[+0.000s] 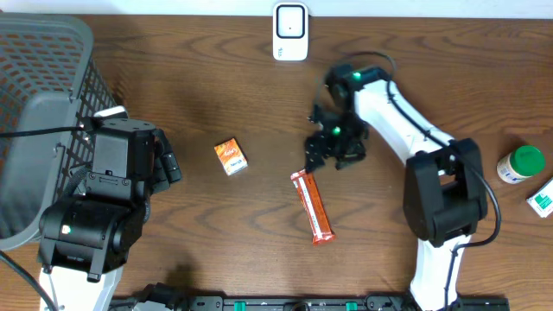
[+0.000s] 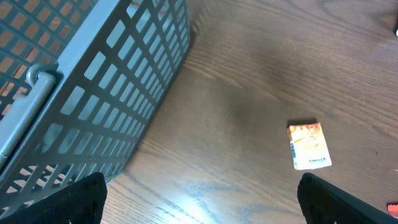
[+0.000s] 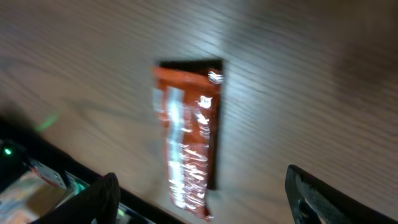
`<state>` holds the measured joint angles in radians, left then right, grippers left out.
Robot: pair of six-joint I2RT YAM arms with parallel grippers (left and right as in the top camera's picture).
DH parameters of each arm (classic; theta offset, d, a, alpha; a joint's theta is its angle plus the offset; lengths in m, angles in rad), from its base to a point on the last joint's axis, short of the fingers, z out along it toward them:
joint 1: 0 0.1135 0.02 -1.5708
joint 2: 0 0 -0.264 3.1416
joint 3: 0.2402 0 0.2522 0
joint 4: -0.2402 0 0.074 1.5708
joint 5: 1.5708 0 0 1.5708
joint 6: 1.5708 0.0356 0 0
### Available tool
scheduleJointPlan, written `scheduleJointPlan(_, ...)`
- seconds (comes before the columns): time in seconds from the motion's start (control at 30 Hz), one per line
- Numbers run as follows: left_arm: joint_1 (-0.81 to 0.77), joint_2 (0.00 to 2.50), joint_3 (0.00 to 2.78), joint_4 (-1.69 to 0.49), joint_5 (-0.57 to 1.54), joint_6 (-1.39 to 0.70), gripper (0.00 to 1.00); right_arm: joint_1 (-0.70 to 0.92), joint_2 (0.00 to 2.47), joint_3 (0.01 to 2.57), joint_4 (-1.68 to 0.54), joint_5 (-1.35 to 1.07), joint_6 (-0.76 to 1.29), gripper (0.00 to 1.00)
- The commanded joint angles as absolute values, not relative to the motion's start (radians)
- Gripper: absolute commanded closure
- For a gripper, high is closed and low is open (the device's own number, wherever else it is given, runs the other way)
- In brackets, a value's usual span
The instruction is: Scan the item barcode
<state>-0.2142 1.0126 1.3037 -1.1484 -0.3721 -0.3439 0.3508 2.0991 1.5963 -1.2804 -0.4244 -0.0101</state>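
Reviewing the overhead view: the bar [image 1: 312, 206] lies flat at the middle of the table [image 1: 216, 250]. Its long axis runs near upright in the picture, leaning from upper left to lower right. The right claw [image 1: 327, 154] hangs just past the bar's far end, on the side toward the scanner [image 1: 290, 32] at the table's far edge. The left claw [image 1: 168, 164] is well apart from the bar, beside the basket [image 1: 52, 52], with an orange box [image 1: 230, 156] between them. The right arm is plainly the nearer.

Left wrist view: the left claw [image 2: 199, 202] is spread wide and holds nothing. The box [image 2: 308, 145] lies ahead on bare wood, with the basket [image 2: 112, 93] wall alongside.

Right wrist view, blurred: the right claw [image 3: 199, 196] is wide open and empty. The bar [image 3: 186, 140] lies on the table below it, lengthwise between the two fingers [image 3: 102, 199]. No barcode can be made out.

Judgement: the coming move is a descent by the right claw, closing across the bar's narrow width.
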Motion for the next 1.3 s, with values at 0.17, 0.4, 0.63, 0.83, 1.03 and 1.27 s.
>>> scheduleJointPlan(0.17, -0.215, 1.013, 1.313, -1.151, -0.376, -0.353, 0.02, 0.337, 2.099, 1.361, -1.052, -0.558, -0.07, 0.13)
scheduleJointPlan(0.4, -0.215, 1.013, 1.313, -1.151, -0.376, -0.354, 0.02, 0.363, 2.099, 1.278, -0.944, -0.586, -0.023, 0.11)
scheduleJointPlan(0.63, -0.215, 1.013, 1.313, -1.151, -0.376, -0.354, 0.02, 0.396, 2.099, 1.205, -0.913, -0.585, -0.022, 0.12)
scheduleJointPlan(0.83, -0.215, 1.013, 1.313, -1.151, -0.376, -0.354, 0.02, 0.417, 2.099, 1.111, -0.836, -0.58, 0.005, 0.14)
scheduleJointPlan(1.03, -0.215, 1.013, 1.313, -1.151, -0.376, -0.354, 0.02, 0.409, 2.099, 1.036, -0.777, -0.501, 0.041, 0.2)
scheduleJointPlan(1.27, -0.215, 1.013, 1.313, -1.151, -0.376, -0.353, 0.02, 0.41, 2.099, 1.019, -0.776, -0.446, 0.036, 0.67)
